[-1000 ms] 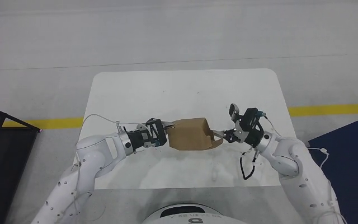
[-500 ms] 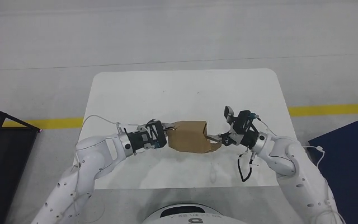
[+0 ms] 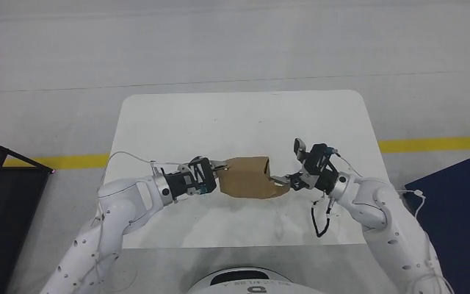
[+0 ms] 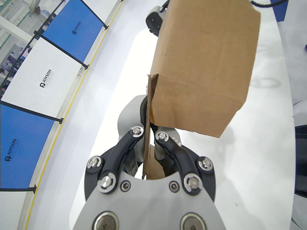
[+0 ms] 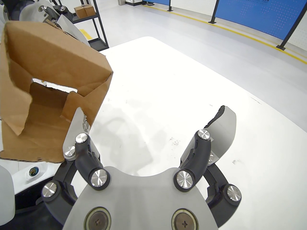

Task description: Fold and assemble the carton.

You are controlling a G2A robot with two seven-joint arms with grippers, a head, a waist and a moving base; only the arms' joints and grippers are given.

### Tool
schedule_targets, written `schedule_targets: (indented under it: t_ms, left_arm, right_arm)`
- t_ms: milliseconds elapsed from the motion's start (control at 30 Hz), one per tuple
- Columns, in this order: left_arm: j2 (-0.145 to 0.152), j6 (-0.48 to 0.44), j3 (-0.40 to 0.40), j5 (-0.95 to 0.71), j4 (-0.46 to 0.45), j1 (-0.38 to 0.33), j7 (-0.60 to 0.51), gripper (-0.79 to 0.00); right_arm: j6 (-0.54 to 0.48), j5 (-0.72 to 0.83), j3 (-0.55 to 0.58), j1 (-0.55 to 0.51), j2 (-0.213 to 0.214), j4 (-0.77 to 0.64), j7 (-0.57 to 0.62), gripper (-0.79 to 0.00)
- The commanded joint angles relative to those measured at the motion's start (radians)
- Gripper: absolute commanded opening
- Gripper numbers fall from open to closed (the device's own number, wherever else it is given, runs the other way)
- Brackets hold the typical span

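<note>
Carton (image 3: 246, 177) is erected into a tube and held off the table (image 3: 242, 117), lying sideways between both arms. Left pincer (image 4: 149, 130) is clamped on a flap (image 4: 146, 120) at one end of the carton. Right pincer (image 5: 152, 116) is at the opposite, open end, fingers spread, with one finger (image 5: 77, 120) right against the carton's edge and the other clear of it. We judge the step in hand is tucking the loose flap (image 5: 72, 106) at that open end. To do it well, the left clamp should hold firm so the carton doesn't twist. The right finger should push the flap inward along its crease, square to the opening, without crushing the wall.
</note>
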Motion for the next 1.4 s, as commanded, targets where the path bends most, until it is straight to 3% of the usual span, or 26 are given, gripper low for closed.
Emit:
schedule_targets:
  t_ms: [0,200,367,567,1367]
  left_arm:
    - [0.0,0.006,-0.007,-0.005,0.006,-0.002,-0.002,-0.785]
    - [0.0,0.01,-0.02,-0.023,0.017,-0.011,-0.007,-0.785]
    - [-0.001,0.013,-0.019,-0.031,0.021,-0.018,-0.013,-0.785]
    - [-0.001,-0.004,-0.009,-0.016,0.018,-0.031,-0.022,-0.785]
    - [0.009,-0.122,0.07,0.148,0.001,-0.05,0.01,-0.785]
  right_arm:
    - [-0.002,0.013,0.026,-0.006,0.002,0.006,-0.012,0.0]
    - [-0.057,0.05,0.128,-0.043,0.014,0.012,-0.043,0.0]
    - [-0.188,0.046,0.185,-0.073,0.026,0.007,-0.054,0.0]
    - [-0.274,0.008,0.207,-0.088,0.035,0.0,-0.038,0.0]
    - [-0.298,-0.155,0.032,-0.022,0.094,-0.107,0.073,0.0]
